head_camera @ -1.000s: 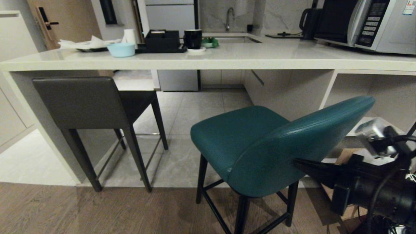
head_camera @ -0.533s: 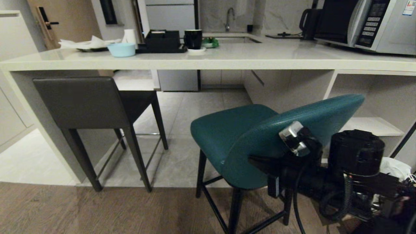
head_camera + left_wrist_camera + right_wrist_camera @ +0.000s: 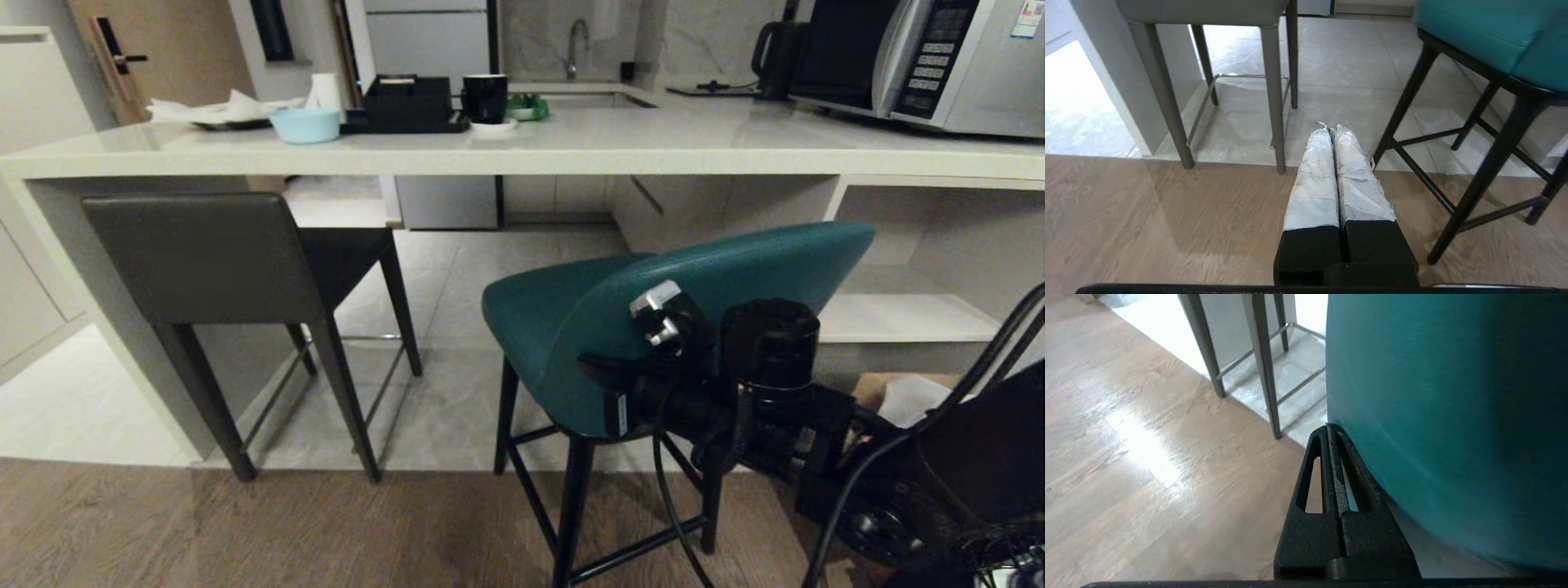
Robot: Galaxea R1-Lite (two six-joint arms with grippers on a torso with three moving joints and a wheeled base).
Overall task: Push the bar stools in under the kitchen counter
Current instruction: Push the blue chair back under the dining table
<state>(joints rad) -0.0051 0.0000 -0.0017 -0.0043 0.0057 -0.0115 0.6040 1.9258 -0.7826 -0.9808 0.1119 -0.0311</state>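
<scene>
Currently the right gripper's [image 3: 1331,430] black fingers are clenched together, empty, laid against the curved back of the teal shell-backed stool on thin black legs [image 3: 694,302]; pressed off-centre, the stool could be spun or tipped rather than slid under the off-white glossy stone counter [image 3: 522,159], outside whose edge it stands, angled. The left gripper [image 3: 1329,130] is closed, idle
</scene>
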